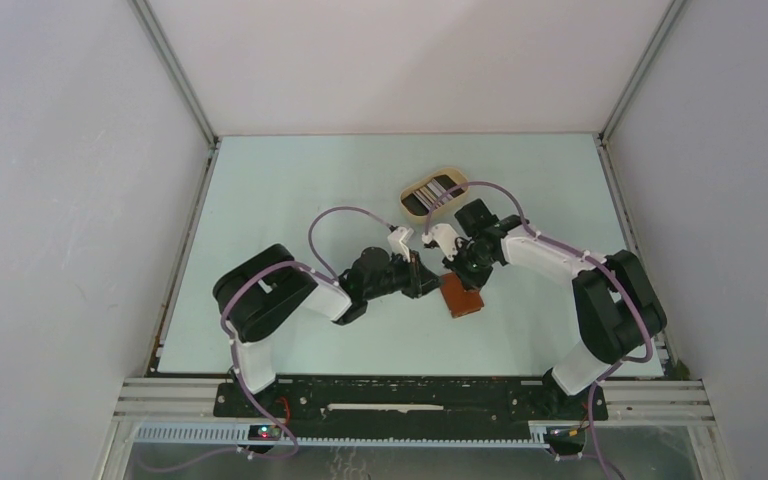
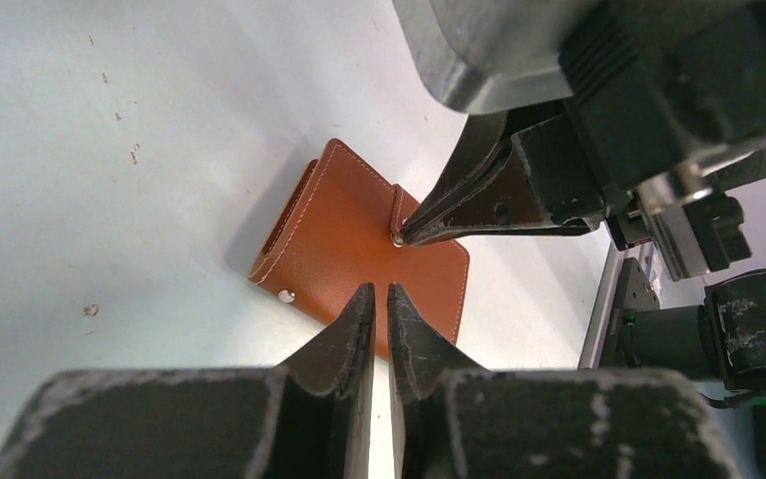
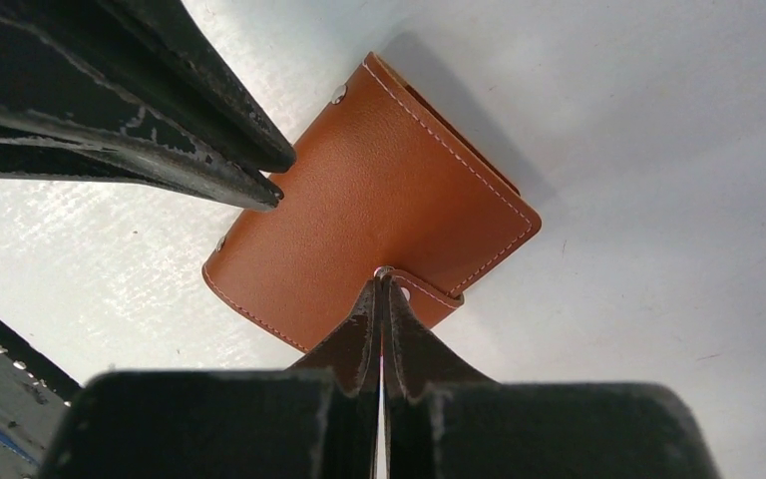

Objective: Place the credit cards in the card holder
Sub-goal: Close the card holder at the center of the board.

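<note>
the right claw point(image 3: 381, 287) has its two fingers pressed flat together, no gap between them. their joined tips rest on the closing tab point(image 3: 427, 288) of the card holder point(image 3: 369, 200), right at the tab's metal stud. whether any leather is nipped between them cannot be told.

the left claw point(image 2: 376, 297) comes in from the left. its two fingers stand a thin slit apart with nothing in the slit, and its tips sit at the card holder's left edge, opposite the tab. the two claws face each other across the one holder, near but not touching each other.

count: two claws, one card holder, one tray, and one small batch of credit cards.

the card holder is reddish-brown leather, folded shut and lying flat on the pale table point(image 1: 290, 200), just right of the middle and near the arms. pale stitching runs along its borders. the short tab wraps round one edge onto the top face. three small metal studs show in the right wrist view: one on the tab and two along the opposite side. its inside is hidden.

farther back on the table, well apart from the holder, sits a beige oval tray point(image 1: 407, 202). the credit cards point(image 1: 432, 193) lie in it as dark, grey and pale stripes side by side, too small to count for sure.
</note>
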Robot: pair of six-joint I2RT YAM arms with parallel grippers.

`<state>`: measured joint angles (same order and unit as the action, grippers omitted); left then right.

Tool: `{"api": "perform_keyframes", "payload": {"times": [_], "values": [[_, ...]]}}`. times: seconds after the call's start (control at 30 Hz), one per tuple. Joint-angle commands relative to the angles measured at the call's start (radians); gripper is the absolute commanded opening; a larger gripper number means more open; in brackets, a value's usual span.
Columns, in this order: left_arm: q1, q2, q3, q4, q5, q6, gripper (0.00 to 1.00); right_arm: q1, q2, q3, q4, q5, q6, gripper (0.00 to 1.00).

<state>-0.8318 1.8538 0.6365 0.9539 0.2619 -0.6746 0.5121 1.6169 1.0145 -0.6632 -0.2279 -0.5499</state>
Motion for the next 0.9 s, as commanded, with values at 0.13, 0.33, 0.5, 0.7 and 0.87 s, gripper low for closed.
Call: {"api": "perform_keyframes", "payload": {"times": [0.13,0.33,0.5,0.7,0.87], "values": [[-0.001,0.014,0.058,0.017,0.013,0.0,0.12,-0.043,-0.054,0.007,0.019,-0.054,0.044,0.0],[-0.004,0.021,0.066,0.011,0.019,-0.002,0.1,-0.047,-0.048,0.007,0.026,-0.07,0.057,0.0],[-0.004,0.029,0.074,0.004,0.024,-0.003,0.08,-0.046,-0.035,0.007,0.035,-0.082,0.069,0.0],[-0.005,0.057,0.103,-0.006,0.052,-0.018,0.06,-0.037,-0.022,0.007,0.038,-0.082,0.074,0.0],[-0.007,0.08,0.129,-0.033,0.065,-0.023,0.03,-0.027,-0.014,0.006,0.04,-0.08,0.076,0.0]]}}
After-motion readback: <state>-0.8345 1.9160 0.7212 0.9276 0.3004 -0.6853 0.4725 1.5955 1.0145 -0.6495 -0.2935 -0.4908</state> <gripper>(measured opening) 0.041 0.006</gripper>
